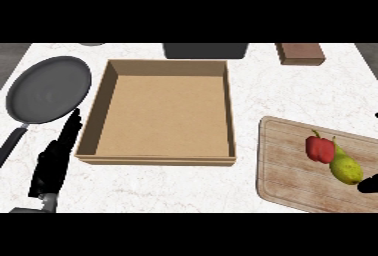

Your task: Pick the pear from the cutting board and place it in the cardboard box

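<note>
White marbled desk (148, 187) with a cardboard box (159, 115) at centre.
Pear (345, 167) lies on the cutting board (288, 165), lower right; left hand (55, 162) straight-fingered lower left; right hand's (369, 185) fingers unclear.

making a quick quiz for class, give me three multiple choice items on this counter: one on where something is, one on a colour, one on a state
1. Where does the pear lie?
A. in the cardboard box
B. on the cutting board
C. in the frying pan

2. What colour is the pepper beside the pear?
A. red
B. orange
C. purple

3. What does the cardboard box hold?
A. the pear
B. the pepper
C. nothing

Answers:
1 B: the pear rests on the cutting board at the right, away from the frying pan.
2 A: the bell pepper touching the pear is red.
3 C: the cardboard box shows only its bare brown floor.
</note>
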